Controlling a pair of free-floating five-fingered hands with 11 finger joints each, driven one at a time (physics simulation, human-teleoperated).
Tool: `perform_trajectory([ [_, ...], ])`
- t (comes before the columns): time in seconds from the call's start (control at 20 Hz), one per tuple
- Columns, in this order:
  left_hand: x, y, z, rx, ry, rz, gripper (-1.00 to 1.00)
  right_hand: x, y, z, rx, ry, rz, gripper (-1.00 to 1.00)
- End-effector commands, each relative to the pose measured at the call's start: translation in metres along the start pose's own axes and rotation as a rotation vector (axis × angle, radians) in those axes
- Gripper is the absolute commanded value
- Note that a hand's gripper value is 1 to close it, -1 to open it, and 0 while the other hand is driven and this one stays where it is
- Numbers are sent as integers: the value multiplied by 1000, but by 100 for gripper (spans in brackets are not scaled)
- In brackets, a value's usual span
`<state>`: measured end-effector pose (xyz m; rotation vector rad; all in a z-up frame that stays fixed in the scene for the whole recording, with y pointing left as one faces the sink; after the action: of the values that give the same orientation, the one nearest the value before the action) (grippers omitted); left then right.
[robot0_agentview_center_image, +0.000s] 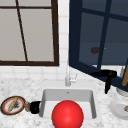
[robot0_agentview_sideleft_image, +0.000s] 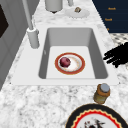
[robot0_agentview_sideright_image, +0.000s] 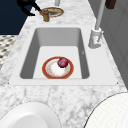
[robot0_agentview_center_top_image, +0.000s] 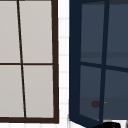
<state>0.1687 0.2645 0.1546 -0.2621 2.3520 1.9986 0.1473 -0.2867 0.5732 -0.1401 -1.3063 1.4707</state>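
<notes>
Left hand (robot0_agentview_center_image: 35, 107) is hovering with fingers relaxed just beside the small jar (robot0_agentview_center_image: 27, 106) on the counter left of the sink (robot0_agentview_center_image: 45, 100), right hand (robot0_agentview_center_image: 106, 75) up at the blue cabinet door; jar's looking light, rigid, slick, so grip around the body below the lid

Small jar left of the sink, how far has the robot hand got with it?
Done: the left robot hand is beside the small jar. In hand: nothing; its fingers are spread, not round the jar. Left: the jar stands ungrasped on the counter. The right robot hand is up at the blue cabinet door.
</notes>
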Motion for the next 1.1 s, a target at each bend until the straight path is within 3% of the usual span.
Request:
perform_trajectory([
  [0.0,0,0,0,0,0,0,0,-36,-11,-14,-22,-17,-2,-100],
  [0.3,0,0,0,0,0,0,0,-74,-25,-34,-34,-88,-8,-100],
  [1.05,0,0,0,0,0,0,0,-159,-54,-92,-27,-377,-44,-100],
])
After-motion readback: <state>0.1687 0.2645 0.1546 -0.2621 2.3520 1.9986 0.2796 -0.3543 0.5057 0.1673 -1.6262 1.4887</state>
